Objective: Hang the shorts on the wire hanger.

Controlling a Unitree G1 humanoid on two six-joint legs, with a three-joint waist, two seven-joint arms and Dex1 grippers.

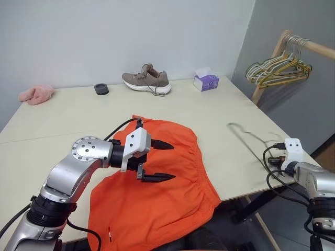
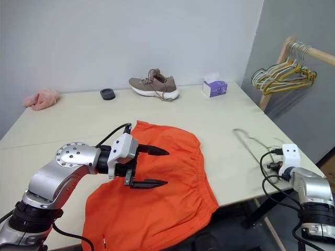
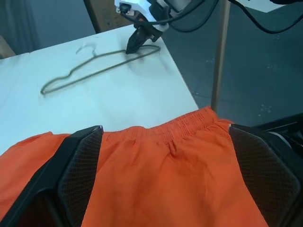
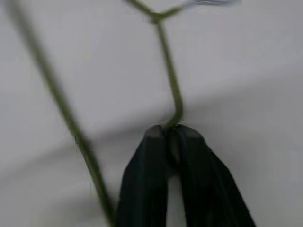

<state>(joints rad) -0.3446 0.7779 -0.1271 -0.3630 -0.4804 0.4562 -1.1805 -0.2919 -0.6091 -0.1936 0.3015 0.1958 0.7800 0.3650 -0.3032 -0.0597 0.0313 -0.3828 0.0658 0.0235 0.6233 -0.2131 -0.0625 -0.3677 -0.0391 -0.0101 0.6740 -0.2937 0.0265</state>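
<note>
A pale beige table [image 1: 209, 112] stands against a plain grey-white wall, with a wooden rack [image 1: 293, 42] at the robot's right carrying a bunch of yellow, green and white hangers [image 1: 277, 70]. Along the far edge of the table lie a pink cloth [image 1: 36, 94], a small dark round object [image 1: 101, 89], a tan shoe [image 1: 147, 80] and a purple tissue box [image 1: 205, 80]. The shorts [image 1: 157, 193], bright orange, are spread flat at the near middle of the table, their lower part hanging over the near edge and the gathered waistband toward the robot's right. The left gripper [image 1: 158, 161] hovers well above the shorts, pointing toward the robot's right, its two black fingers spread wide apart with nothing between them. The wire hanger [image 1: 251, 138], thin and olive-green, lies flat on the bare table to the right of the shorts, well apart from them, near the table's right edge. The right gripper [image 4: 171, 135] is down at that edge, its fingers clenched together on the wire of the hanger's body.
</note>
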